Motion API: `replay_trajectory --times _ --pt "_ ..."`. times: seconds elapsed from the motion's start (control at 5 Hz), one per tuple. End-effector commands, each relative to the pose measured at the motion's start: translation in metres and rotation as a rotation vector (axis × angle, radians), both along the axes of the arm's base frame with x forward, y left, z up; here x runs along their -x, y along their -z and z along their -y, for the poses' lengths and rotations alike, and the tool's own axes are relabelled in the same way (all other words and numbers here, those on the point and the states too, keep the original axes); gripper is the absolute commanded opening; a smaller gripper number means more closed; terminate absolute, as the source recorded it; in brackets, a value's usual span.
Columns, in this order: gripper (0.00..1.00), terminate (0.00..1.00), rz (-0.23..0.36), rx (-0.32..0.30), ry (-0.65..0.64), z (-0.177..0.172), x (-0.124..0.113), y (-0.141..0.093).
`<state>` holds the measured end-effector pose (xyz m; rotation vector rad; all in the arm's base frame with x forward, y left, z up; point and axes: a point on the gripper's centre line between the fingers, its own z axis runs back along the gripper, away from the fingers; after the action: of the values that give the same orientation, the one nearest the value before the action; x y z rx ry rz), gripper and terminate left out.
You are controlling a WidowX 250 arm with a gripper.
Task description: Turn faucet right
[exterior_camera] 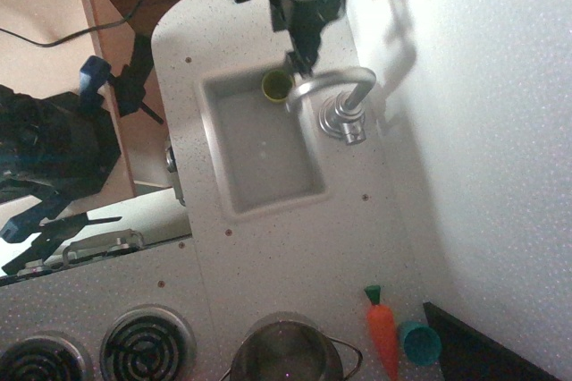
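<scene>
Faucet (pixel 332 92): one
Sink (pixel 234 186): one
Green cup (pixel 276 85): one, in the sink
Teal cup (pixel 419 342): one
Toy carrot (pixel 382 330): one
Silver pot (pixel 286 350): one
Stove burners (pixel 146 342): two in view
Pincer (pixel 298 63): one

The pot (pixel 284 352) is cut by the bottom edge; the gripper (pixel 301 61) jaws are too dark to read.
</scene>
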<state>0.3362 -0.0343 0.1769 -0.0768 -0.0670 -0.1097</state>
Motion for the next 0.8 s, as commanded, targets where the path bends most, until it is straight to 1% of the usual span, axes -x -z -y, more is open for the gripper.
replay_trajectory --times 0.0,0.2,0.6 --pt "1.00 0.00 0.088 0.059 0.043 0.032 0.000 -0.028" --pt "1.00 0.00 0.076 0.085 0.074 0.048 0.006 -0.028" --pt "1.00 0.00 0.021 0.055 0.111 0.067 0.022 -0.019"
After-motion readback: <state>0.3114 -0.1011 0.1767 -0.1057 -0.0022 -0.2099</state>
